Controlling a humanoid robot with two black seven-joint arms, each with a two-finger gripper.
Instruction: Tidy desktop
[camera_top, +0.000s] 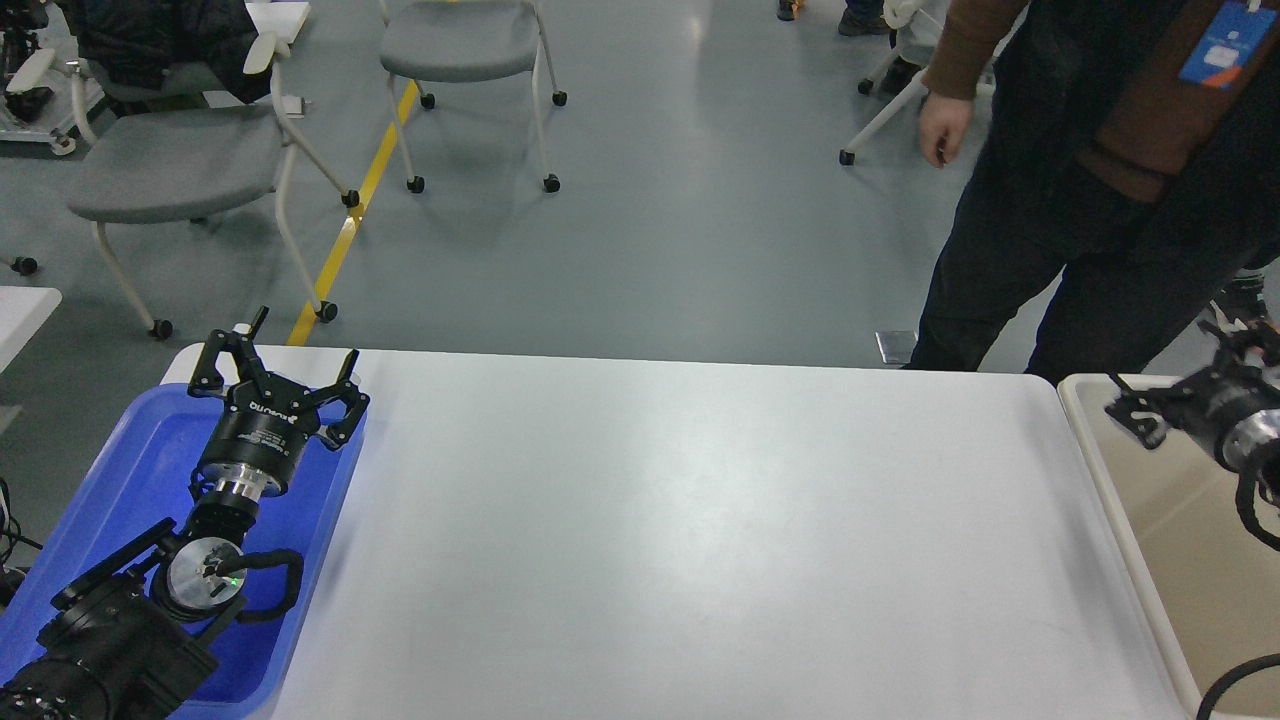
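The desktop (700, 530) is a wide white tabletop with rounded corners that fills the middle of the head view. My left gripper (280, 385) is open and empty, hovering over the far end of the blue tray (120, 470) at the desktop's left edge. My right gripper (1180, 380) is at the right edge of the view, above the far left corner of the beige bin (1095, 450). Its fingers are spread and nothing shows between them.
A person in dark trousers and a brown top (1080, 220) stands just behind the desktop's far right corner. Grey wheeled chairs (170, 170) stand on the floor beyond the far left. A second white table corner (20, 310) shows at the left.
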